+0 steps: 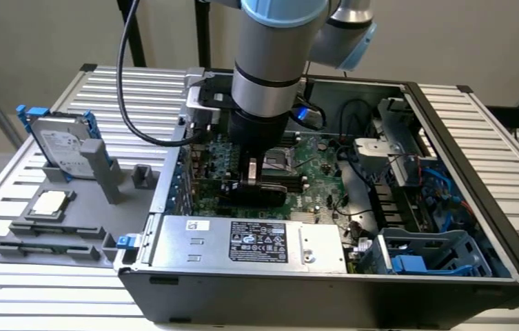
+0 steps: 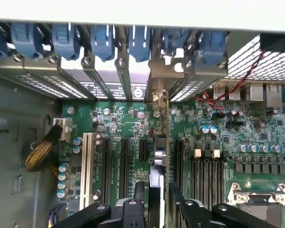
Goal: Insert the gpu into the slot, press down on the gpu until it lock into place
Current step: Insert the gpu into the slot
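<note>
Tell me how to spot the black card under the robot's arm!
Look into the open black computer case, at the green board on its floor. Straight below the gripper stands the gpu, a thin black card on its edge. Unlike the grey labelled box beside it, it is dark, slim and upright.

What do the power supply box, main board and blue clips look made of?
The power supply box is likely sheet metal: bare, dull grey sheen. The main board is green coated circuit board with soldered parts. The clips look like plastic: glossy moulded blue.
</note>
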Tool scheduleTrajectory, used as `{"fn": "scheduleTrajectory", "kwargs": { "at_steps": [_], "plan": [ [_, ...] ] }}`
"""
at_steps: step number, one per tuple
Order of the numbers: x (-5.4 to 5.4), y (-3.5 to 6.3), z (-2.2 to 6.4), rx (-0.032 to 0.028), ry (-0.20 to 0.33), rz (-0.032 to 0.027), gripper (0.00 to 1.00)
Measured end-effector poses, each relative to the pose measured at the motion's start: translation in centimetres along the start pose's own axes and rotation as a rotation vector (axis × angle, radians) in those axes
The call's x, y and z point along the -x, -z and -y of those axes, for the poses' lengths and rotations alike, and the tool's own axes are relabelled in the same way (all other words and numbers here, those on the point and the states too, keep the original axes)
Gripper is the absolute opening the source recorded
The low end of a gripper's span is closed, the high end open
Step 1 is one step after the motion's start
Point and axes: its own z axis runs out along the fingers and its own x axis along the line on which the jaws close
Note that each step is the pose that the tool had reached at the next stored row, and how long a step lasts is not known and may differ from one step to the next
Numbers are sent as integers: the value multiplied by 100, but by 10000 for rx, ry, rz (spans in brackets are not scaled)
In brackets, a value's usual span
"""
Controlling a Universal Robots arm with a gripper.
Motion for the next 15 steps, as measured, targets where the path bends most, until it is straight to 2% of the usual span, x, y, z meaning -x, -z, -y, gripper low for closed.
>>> {"fn": "scheduleTrajectory", "kwargs": {
  "at_steps": [8, 9, 10, 11, 13, 15],
  "plan": [
    [14, 346, -47, 2, -1, -4, 34],
    [15, 381, -61, 0, 0, -1, 31],
    [16, 404, -79, 1, 0, -3, 25],
    [16, 412, -105, 0, 0, -1, 25],
    [16, 409, -157, 12, 4, -3, 13],
    [17, 405, -191, 61, 11, -2, 11]
  ]
}}
